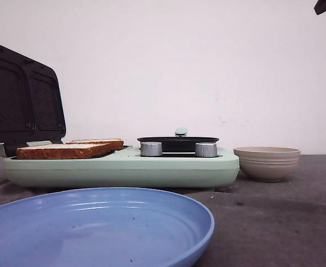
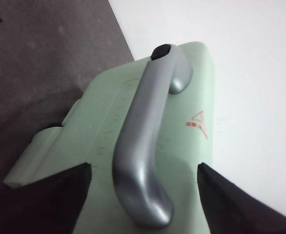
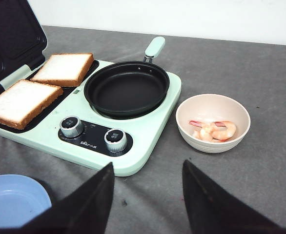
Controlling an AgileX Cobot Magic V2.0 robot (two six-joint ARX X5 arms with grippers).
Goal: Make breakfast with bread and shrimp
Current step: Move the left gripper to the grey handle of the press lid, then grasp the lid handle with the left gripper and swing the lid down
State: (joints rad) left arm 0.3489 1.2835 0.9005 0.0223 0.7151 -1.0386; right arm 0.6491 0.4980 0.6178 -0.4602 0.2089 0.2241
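Two slices of bread [image 3: 18, 102] [image 3: 64, 68] lie side by side on the dark grill plate of the mint-green breakfast maker [image 3: 148, 141], under its raised lid [image 1: 21, 100]. Shrimp [image 3: 214, 129] lie in the beige bowl [image 3: 192, 105] to the maker's right. My left gripper [image 2: 143, 165] is open behind the lid's green outer face [image 2: 99, 126]. The lid's grey handle [image 2: 143, 131] runs between the two fingers, clear of both. My right gripper [image 3: 148, 163] is open and empty, high above the table in front of the maker.
A black frying pan [image 3: 126, 90] sits on the maker's right half, behind two silver knobs [image 3: 72, 126]. A blue plate [image 1: 96, 228] stands at the near left. A grey cloth [image 1: 285, 222] covers the table, with a white wall behind.
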